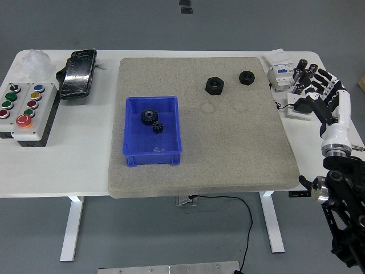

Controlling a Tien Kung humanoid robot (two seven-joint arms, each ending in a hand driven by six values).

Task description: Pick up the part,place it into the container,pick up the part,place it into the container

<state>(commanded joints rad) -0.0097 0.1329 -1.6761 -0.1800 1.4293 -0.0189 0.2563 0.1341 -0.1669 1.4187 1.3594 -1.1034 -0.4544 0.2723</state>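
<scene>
A blue container [152, 134] stands on the grey mat [228, 148] at the left, with two black gears [153, 120] inside it. Two black nuts lie on the mat's far part: a larger one [214, 85] and a smaller one [246, 76]. My right hand [325, 94], white with black fingers, is at the table's right edge, off the mat, fingers spread and empty. It is well to the right of both nuts. My left arm is out of view.
A button box [25, 108] and a black pouch [78, 73] sit at the left of the table [74, 171]. White electrical modules [280, 71], black cylinders [305, 71] and a small black block [302, 107] crowd the far right, just beside my right hand.
</scene>
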